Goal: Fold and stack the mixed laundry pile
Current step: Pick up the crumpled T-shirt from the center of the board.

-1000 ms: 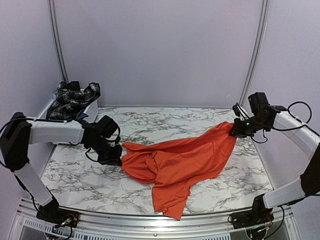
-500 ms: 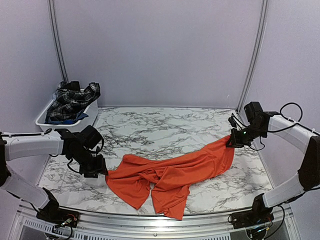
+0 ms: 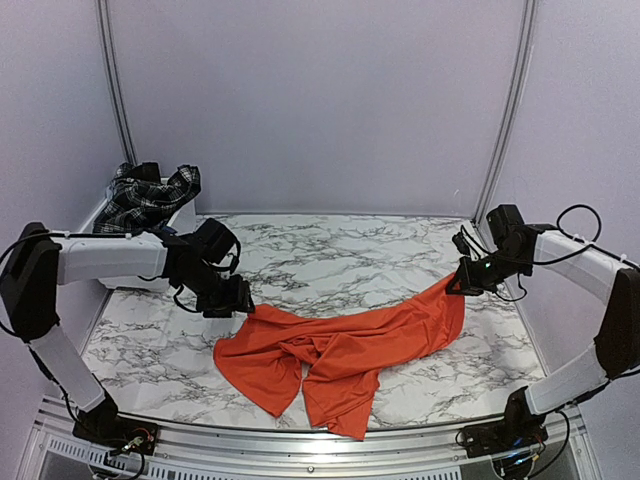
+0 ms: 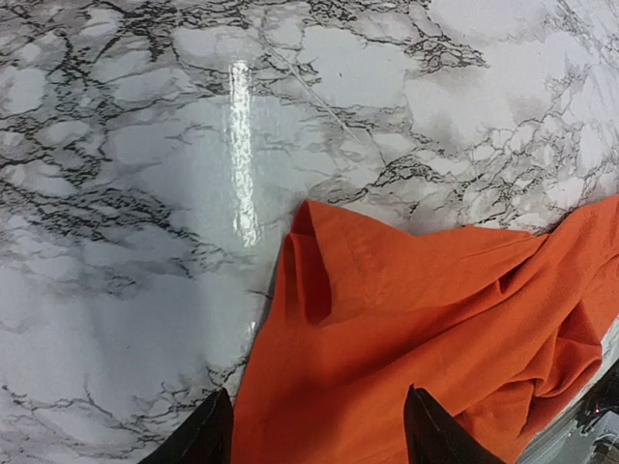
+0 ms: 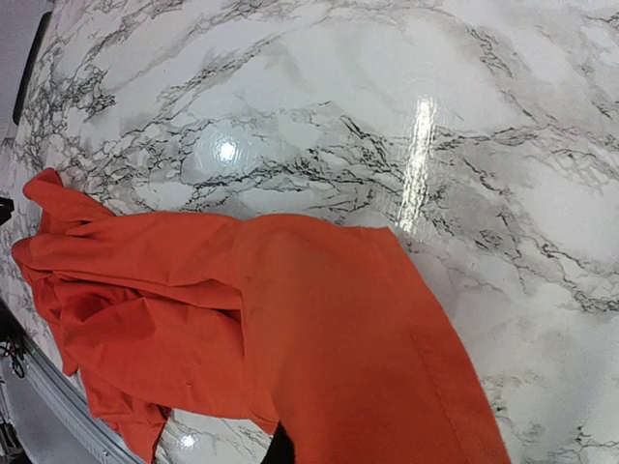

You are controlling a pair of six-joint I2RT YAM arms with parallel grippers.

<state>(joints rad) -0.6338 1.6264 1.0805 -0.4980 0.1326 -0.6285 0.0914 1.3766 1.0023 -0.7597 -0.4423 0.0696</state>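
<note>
Bright even overhead light, white glare streaks on the marble table (image 4: pixel 242 145), soft shadows

The T-shirt (image 3: pixel 340 350) lay on the table (image 3: pixel 330 250) in the lower centre of the frame. The left gripper (image 3: pixel 232 300) was just beside its left end, the right gripper (image 3: pixel 458 285) at its raised right end. At the middle left, behind the left arm (image 3: pixel 110 258), the plaid garment (image 3: pixel 145 195) lay in the bin (image 3: pixel 186 216).
</note>
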